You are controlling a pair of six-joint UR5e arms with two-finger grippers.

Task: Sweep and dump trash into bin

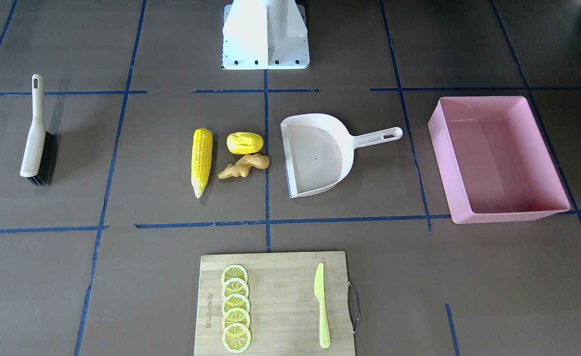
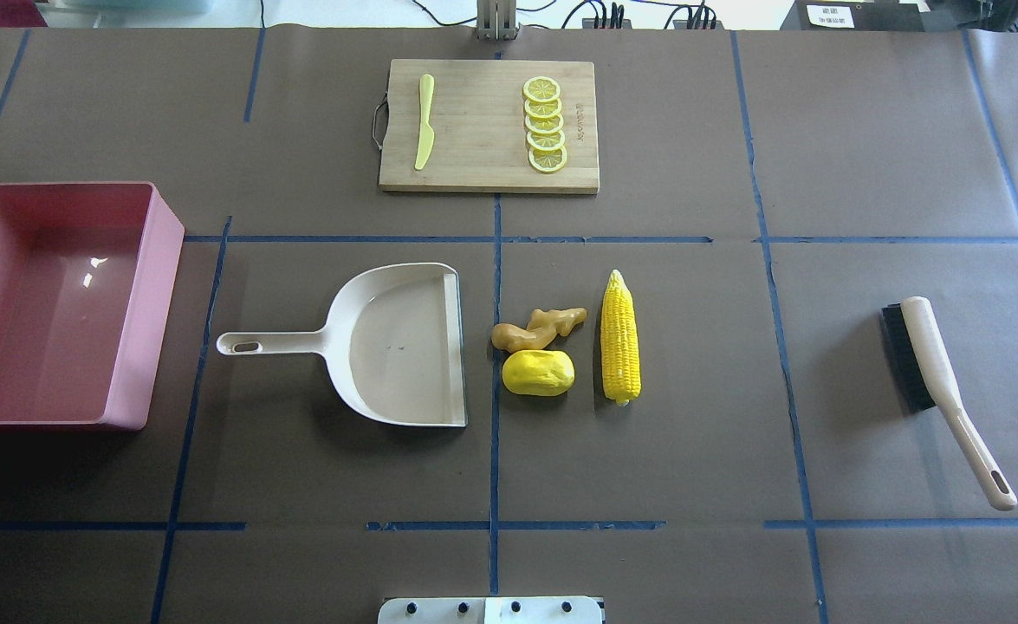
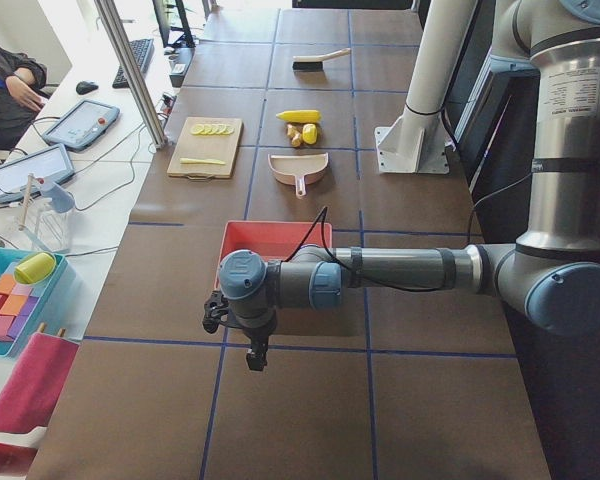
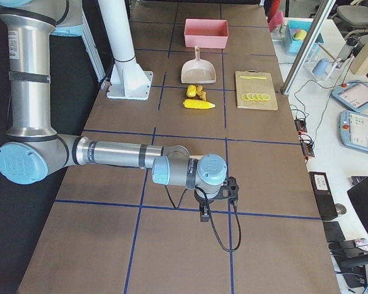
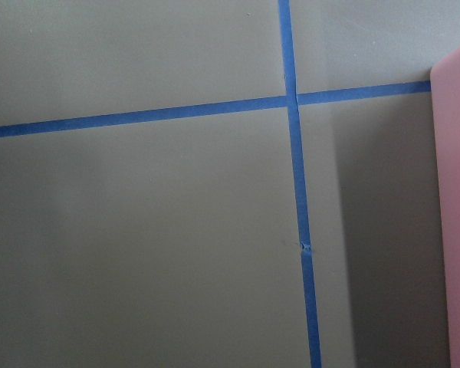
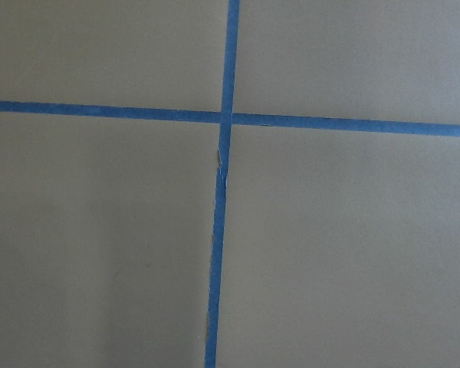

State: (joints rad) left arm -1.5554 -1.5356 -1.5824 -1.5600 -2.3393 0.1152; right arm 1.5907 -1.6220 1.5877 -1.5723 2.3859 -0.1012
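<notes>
The yellow corn cob (image 2: 620,338), the yellow potato-like lump (image 2: 538,373) and the tan ginger root (image 2: 539,327) lie together mid-table, just beside the open mouth of the cream dustpan (image 2: 405,347). The pink bin (image 2: 149,295) stands empty at the table's left end; its edge also shows in the left wrist view (image 5: 456,230). My left gripper (image 3: 252,352) hangs over the table beyond the bin. My right gripper (image 4: 203,213) hangs over the table's opposite end. Both show only in the side views, so I cannot tell whether they are open or shut.
A cream hand brush (image 2: 933,373) with black bristles lies at the table's right side. A wooden cutting board (image 2: 483,165) with lemon slices (image 2: 545,124) and a lime-green knife (image 2: 424,121) sits at the far edge. Blue tape lines cross the brown table.
</notes>
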